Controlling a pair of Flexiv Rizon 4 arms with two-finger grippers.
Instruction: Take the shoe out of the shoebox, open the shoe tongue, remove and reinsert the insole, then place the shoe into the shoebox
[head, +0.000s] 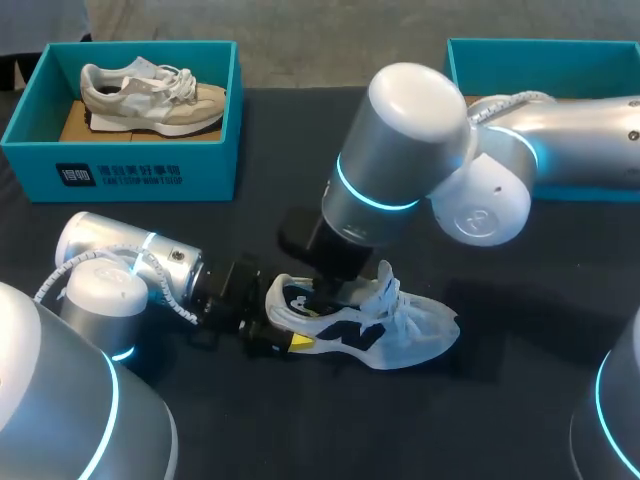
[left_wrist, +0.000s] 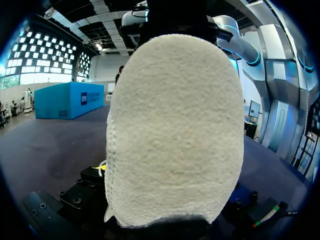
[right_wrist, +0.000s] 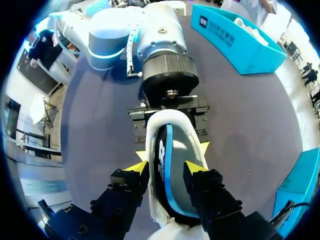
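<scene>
Currently mid-task, at the insole step. The right gripper (right_wrist: 165, 169) is down at the mouth of the shoe (head: 400, 325), coming in from above. I cannot tell whether it is clenched on anything or released. Directly under it, inside the white collar, is the dark, blue-edged insole (right_wrist: 164, 150). Whether it sits flat or is partly lifted cannot be made out.

The left gripper (head: 283, 338) comes in low at the heel end and is grasping the shoe. In the right wrist view one yellow tip touches each side of the heel. The left wrist view is filled by the white knit heel and adds nothing more.

The shoe rests on the table (head: 520, 400) between the two arms, well apart from both boxes. Its tongue (head: 385, 283) and laces stand up loose just ahead of the right gripper.

Status, as judged:
- Done: shoe is out of its box and the tongue appears opened.
- In hand: insole work, though removal or reinsertion cannot be told apart.
- Left: finish the insole, then box the shoe.

The left shoebox (head: 120, 170) holds a beige shoe (head: 150, 95). The right shoebox (head: 500, 55) is mostly hidden behind the right arm, contents unseen. It is probably the destination.
</scene>
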